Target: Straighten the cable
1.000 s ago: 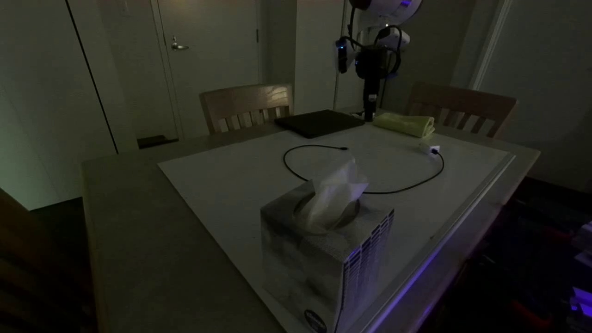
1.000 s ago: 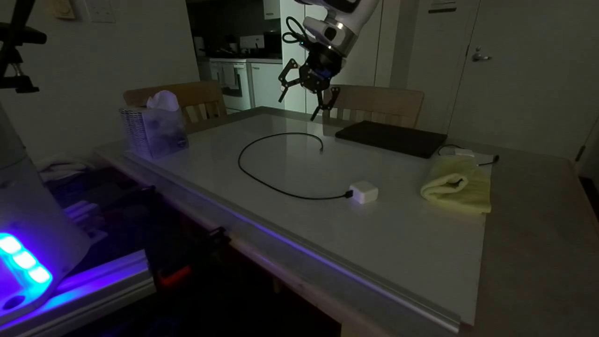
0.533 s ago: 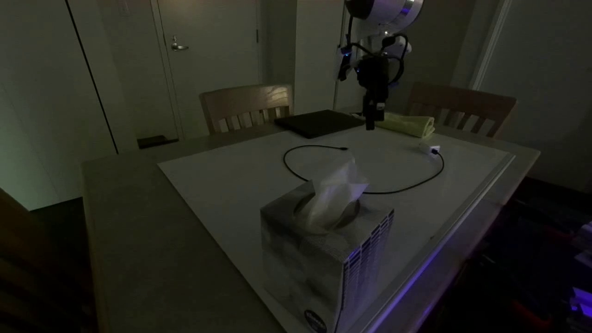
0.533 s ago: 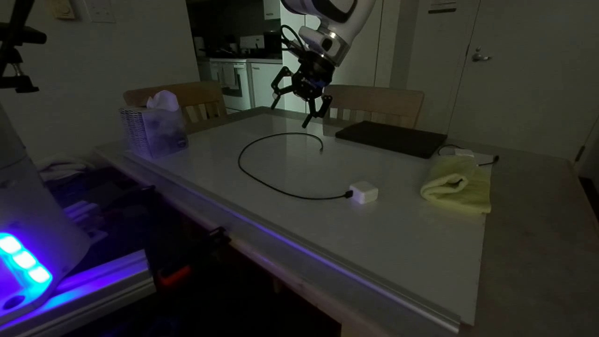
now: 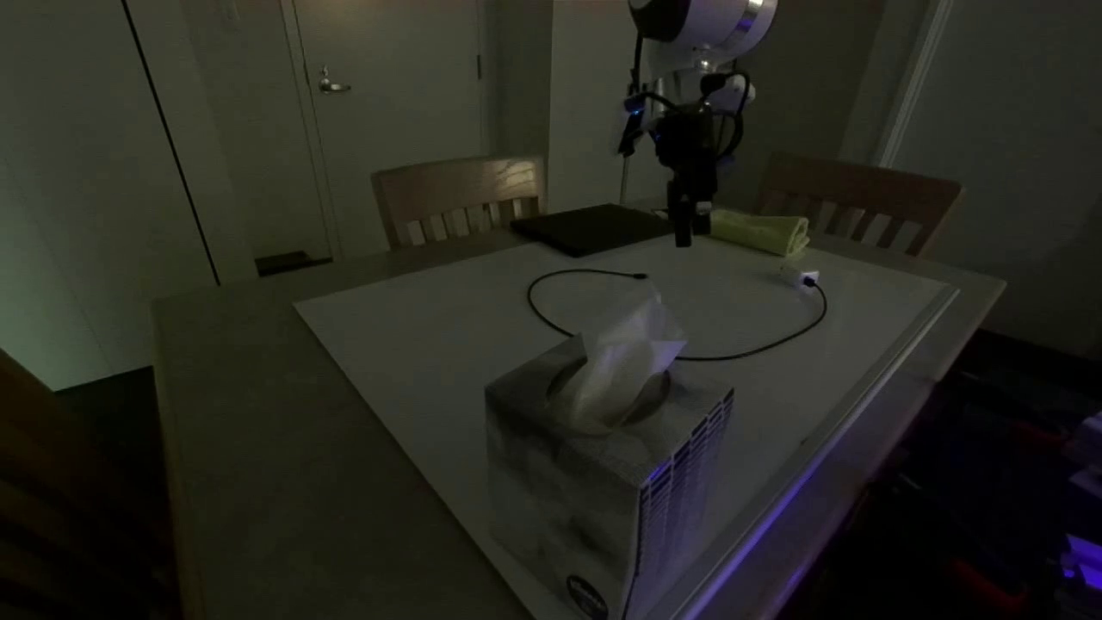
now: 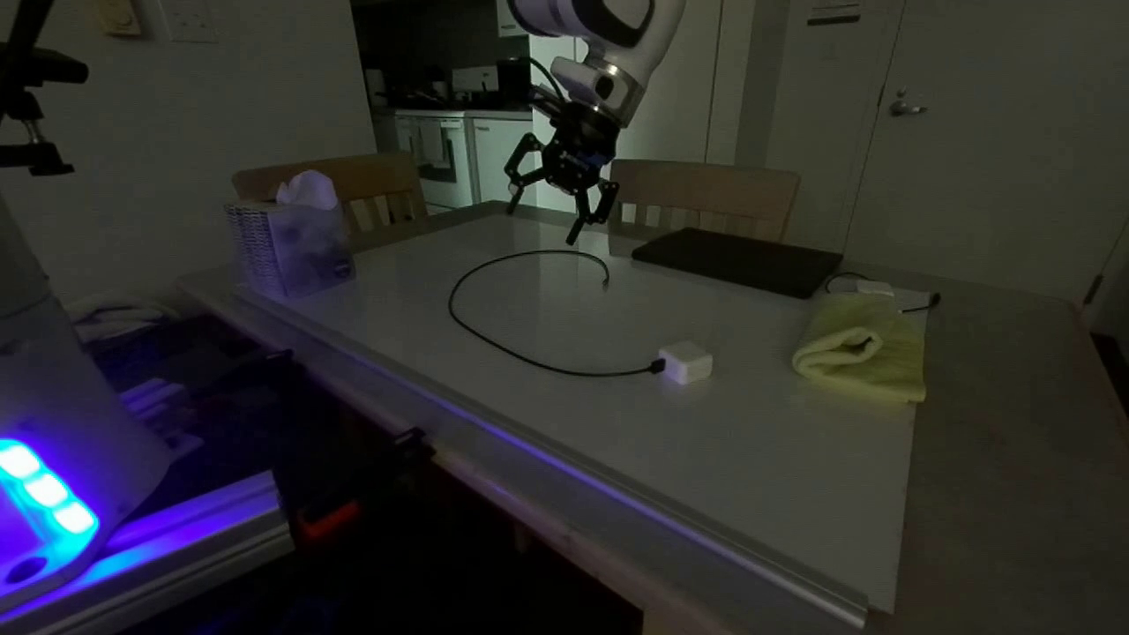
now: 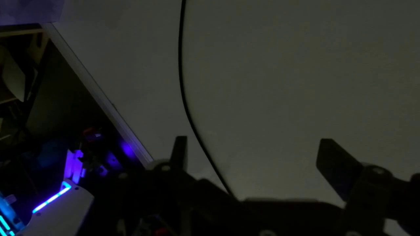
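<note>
Cable (image 7: 182, 83): is lying in broad arc | Gripper (image 6: 542, 227): is hovering clear, jaws standing wide, gripping nothing | Progress: no straightening showing, whole arc apparently remaining

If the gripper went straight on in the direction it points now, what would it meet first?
The gripper would probably meet the white board; the cable runs near that line in the wrist view, but depth is unclear.

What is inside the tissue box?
In both exterior views a white tissue sticks up out of the tissue box; whether more lie inside cannot be seen, as the box's sides and that tissue cover the interior.
</note>
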You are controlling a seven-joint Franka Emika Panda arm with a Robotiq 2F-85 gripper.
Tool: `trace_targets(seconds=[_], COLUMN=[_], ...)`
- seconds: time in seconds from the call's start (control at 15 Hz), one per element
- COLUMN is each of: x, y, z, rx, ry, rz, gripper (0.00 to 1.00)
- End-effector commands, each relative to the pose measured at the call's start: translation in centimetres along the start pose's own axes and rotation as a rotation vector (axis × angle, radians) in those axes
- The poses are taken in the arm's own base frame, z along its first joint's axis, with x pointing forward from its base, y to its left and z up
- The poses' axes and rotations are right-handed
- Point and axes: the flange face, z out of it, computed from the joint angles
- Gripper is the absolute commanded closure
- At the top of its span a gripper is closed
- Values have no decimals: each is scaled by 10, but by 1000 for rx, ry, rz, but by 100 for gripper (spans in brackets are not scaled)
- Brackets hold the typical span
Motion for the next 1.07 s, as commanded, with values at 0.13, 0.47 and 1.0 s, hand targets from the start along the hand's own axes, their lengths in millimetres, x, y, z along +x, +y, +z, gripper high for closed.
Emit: trace_targets(seconds=[0.13,0.47,1.0], x=[-9,-15,-16], y=[6,-5,-12], z=[21,28,41], rx=[267,242,256], ry=[-56,-45,-47], rz=[-33,-26,24], gripper=[0,0,0])
